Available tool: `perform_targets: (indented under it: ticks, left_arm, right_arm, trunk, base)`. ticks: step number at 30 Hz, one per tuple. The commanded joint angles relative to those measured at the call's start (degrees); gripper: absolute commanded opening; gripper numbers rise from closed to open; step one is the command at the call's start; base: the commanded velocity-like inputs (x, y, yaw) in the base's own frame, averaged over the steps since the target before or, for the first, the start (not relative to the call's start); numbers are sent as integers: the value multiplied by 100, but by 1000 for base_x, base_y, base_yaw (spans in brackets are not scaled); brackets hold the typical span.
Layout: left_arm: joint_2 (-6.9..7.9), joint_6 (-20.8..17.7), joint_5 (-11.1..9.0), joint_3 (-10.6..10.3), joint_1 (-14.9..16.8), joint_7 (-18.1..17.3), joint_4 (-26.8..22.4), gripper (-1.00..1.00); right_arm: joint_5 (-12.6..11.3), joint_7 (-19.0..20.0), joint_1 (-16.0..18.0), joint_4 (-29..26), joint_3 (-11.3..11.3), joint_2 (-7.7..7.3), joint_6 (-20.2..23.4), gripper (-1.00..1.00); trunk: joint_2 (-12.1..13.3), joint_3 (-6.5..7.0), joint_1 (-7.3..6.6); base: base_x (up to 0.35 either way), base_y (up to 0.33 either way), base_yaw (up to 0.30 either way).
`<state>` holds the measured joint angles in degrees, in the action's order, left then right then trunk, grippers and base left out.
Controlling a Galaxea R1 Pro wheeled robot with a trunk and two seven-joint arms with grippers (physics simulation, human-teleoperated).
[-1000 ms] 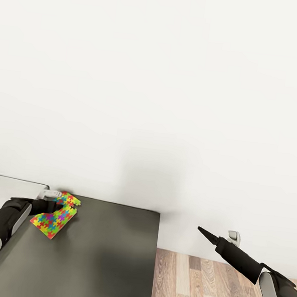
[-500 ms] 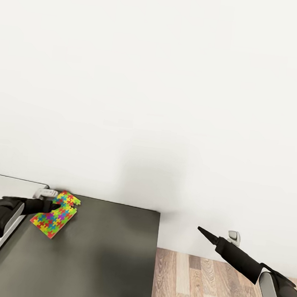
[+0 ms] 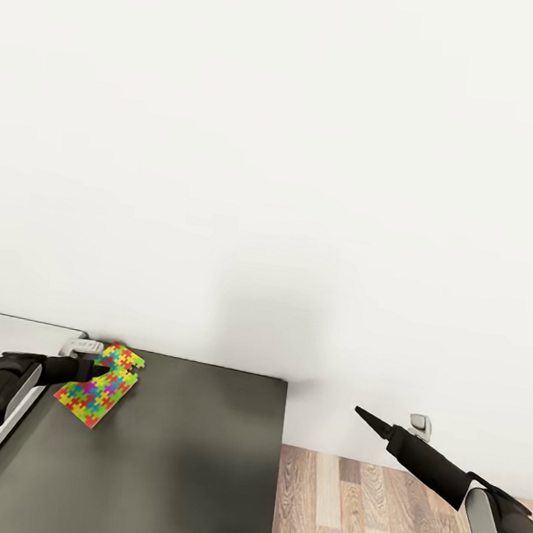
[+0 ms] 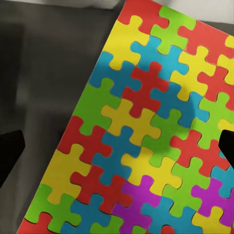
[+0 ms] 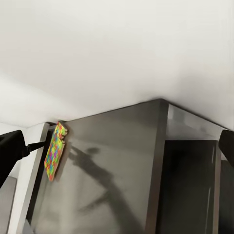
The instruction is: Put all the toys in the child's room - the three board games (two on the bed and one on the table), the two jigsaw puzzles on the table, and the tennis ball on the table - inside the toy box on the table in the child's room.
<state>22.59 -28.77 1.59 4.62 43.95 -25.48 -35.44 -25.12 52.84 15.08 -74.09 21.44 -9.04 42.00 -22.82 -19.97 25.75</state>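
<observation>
Black left gripper [image 3: 97, 370], jaws wide, poised over multicoloured flat jigsaw square [image 3: 97, 385] on dark grey desk section [image 3: 187, 456]; not yet picked up.

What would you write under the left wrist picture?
Open left gripper poised over a flat multicoloured jigsaw puzzle square on the dark grey table.
</observation>
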Motion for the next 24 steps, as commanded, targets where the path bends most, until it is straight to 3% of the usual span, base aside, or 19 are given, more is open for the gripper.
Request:
perform_targets:
  ticks: [1,12,24]
  left_arm:
    - [-1,-41,17,26,4,-39,-7,100]
    - [47,-41,-20,46,6,-90,-7,100]
    - [83,-42,-14,63,8,-590,1,100]
  right_arm:
    - [-19,7,4,-1,4,1,32,100]
    - [-19,9,4,-2,1,-1,28,100]
    - [-19,8,4,-2,0,4,28,100]
  trunk:
    - [-10,-10,3]
    - [-10,-10,3]
    - [-10,-10,3]
  base:
    - [0,0,0]
    - [0,0,0]
    - [0,0,0]
